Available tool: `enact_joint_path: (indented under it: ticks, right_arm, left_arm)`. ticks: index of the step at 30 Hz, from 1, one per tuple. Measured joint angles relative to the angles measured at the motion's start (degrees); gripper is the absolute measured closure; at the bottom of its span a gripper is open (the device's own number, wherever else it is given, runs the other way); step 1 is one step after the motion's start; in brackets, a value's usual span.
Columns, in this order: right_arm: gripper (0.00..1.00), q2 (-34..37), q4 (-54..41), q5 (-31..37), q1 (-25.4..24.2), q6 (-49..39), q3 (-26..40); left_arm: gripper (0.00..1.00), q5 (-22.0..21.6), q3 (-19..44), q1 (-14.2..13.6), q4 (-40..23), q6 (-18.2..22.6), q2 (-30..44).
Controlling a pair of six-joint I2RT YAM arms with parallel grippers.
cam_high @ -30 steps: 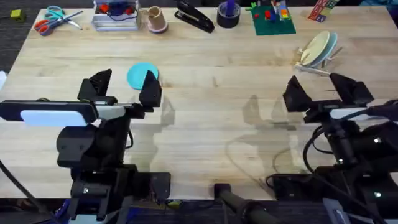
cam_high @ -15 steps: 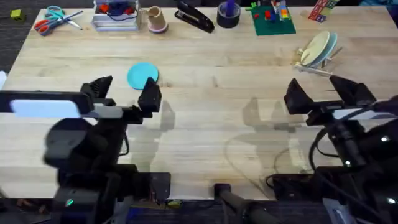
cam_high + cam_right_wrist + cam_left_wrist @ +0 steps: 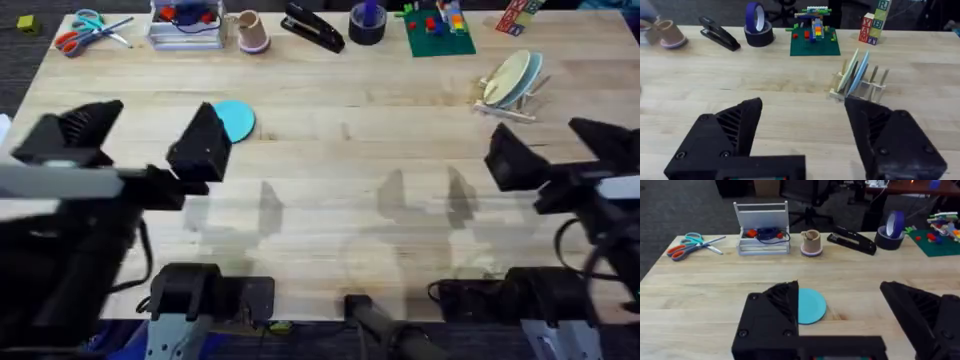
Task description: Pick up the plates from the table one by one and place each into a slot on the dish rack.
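Observation:
A turquoise plate [image 3: 237, 119] lies flat on the table [image 3: 350, 170], left of centre and toward the far side. My left gripper [image 3: 135, 140] hangs open high above the table, just left of and nearer than the plate, with nothing held. In the left wrist view the plate [image 3: 812, 306] lies beyond the left gripper [image 3: 845, 315], partly behind one finger. The dish rack [image 3: 510, 88] stands at the far right with a cream plate and a pale blue plate upright in its slots. My right gripper [image 3: 562, 150] is open and empty, nearer than the dish rack [image 3: 860, 84].
Along the far edge lie scissors [image 3: 85, 28], a clear tray [image 3: 185, 25], a small cup [image 3: 250, 32], a black stapler [image 3: 313, 28], a blue tape roll [image 3: 367, 22], a green brick baseplate [image 3: 438, 30] and letter blocks [image 3: 515, 15].
Both arms have risen toward the camera. The left gripper has shifted left and looms larger; the right gripper has drifted right. The plate has not moved.

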Motion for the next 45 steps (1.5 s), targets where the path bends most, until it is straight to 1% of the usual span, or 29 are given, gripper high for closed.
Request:
enact_joint_path:
  ticks: [4, 13, 19, 24, 30, 33, 36, 41, 45]
  right_arm:
    - [0.009, 5.74, -4.20, -0.01, 0.00, -0.01, 7.27]
    - [0.008, 22.40, -17.72, -0.21, 0.00, -1.46, 27.58]
    - [0.009, 33.96, -26.24, -0.22, 0.00, -3.06, 39.82]
    - [0.009, 42.62, -33.04, -0.24, 0.00, -3.48, 48.53]
    - [0.007, 51.40, -41.27, -0.37, 0.00, -3.88, 56.78]
    - [0.007, 55.16, -45.51, -0.39, 0.00, -3.88, 59.66]
    - [0.008, 58.08, -47.96, -0.39, 0.00, -3.94, 60.99]
    - [0.008, 61.51, -48.99, -0.39, 0.00, -5.60, 61.12]
    - [0.009, 62.34, -49.25, -0.39, 0.00, -6.33, 61.15]
  left_arm:
    - [0.008, 0.00, 8.08, 0.00, -4.70, 0.00, 7.32]
    - [0.008, -0.40, 27.43, 0.00, -18.06, 0.00, 23.36]
    - [0.008, -0.64, 37.56, 0.00, -26.97, 0.02, 33.02]
    - [0.008, -0.68, 44.16, 0.00, -34.21, 0.01, 40.60]
    - [0.008, -0.68, 48.86, 0.00, -41.88, 0.00, 48.16]
    - [0.008, -0.68, 50.42, 0.00, -45.93, -0.14, 51.64]
    - [0.008, -0.68, 51.37, 0.00, -48.94, -0.50, 54.24]
    - [0.008, -1.63, 51.79, 0.00, -50.19, -0.57, 57.08]
    - [0.007, -1.27, 51.85, 0.00, -49.89, -0.74, 57.76]
